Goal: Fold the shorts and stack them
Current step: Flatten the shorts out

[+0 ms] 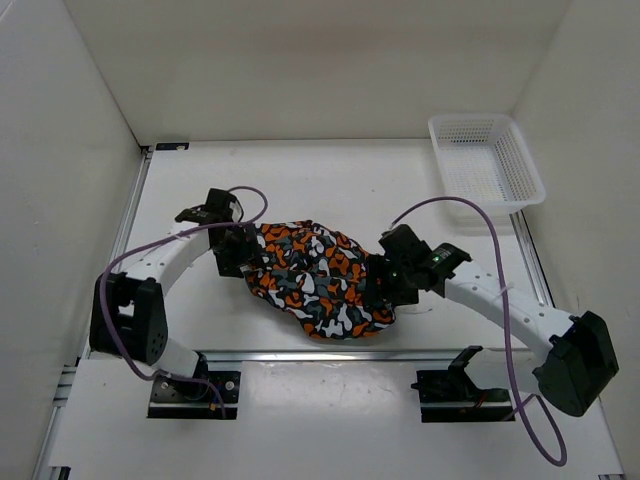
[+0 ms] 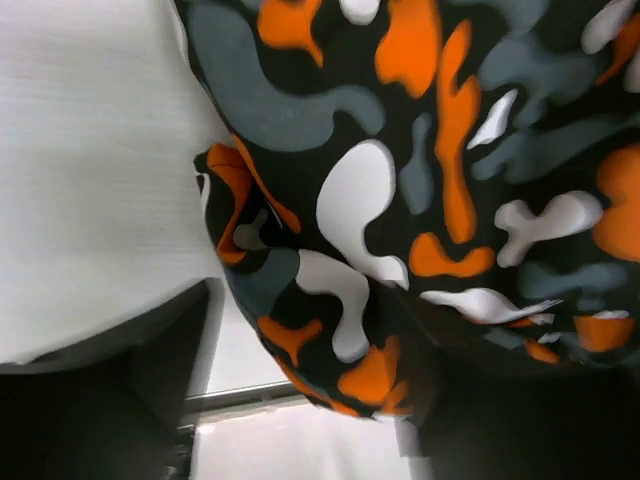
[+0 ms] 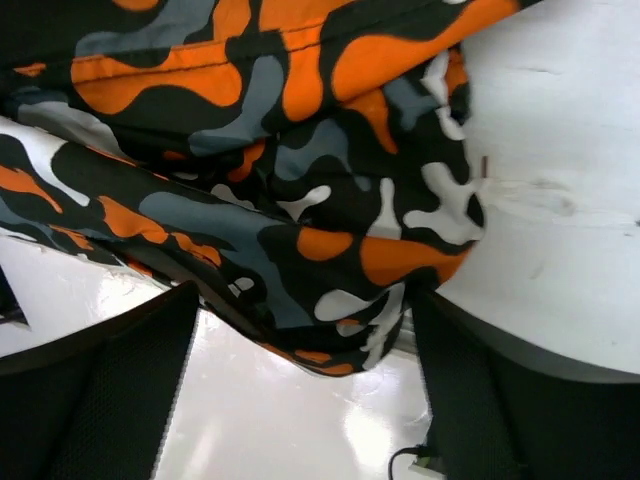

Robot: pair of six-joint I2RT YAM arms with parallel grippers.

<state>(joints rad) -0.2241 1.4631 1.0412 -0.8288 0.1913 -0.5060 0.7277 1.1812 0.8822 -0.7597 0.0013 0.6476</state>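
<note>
**Left pincer** [image 1: 237, 258] sits at the left end of the shorts [image 1: 312, 278]. Its fingers [image 2: 140, 390] are spread, with a bunched fold of cloth between them, and nothing is pinched. If it closes here, it would probably catch several layers at once, so a lift would drag the whole mound instead of a single edge.

**The shorts** lie as a crumpled, roughly oval heap between the two arms, midway along the tabletop [image 1: 330, 185] and towards its near edge. No waistband or leg opening can be picked out, so a fold started from this shape would probably come out skewed.

**Right pincer** [image 1: 383, 288] sits at the right end of the heap. It is also spread, and a hemmed edge dips between its fingers [image 3: 100, 390]. An uneven pull from the two sides could twist the garment or slide it towards the near edge.

**Materials.**
- The cloth is thin, limp and smooth, creases readily, and carries orange, grey, white and black blotches. A stitched seam shows in the right wrist view.
- The fingers are matt black, broad and finely textured.
- The tabletop is white, hard and slightly glossy.
- The white plastic mesh basket [image 1: 470, 118] is rectangular with perforated walls. It stands at the far right corner, well apart from the shorts.
</note>
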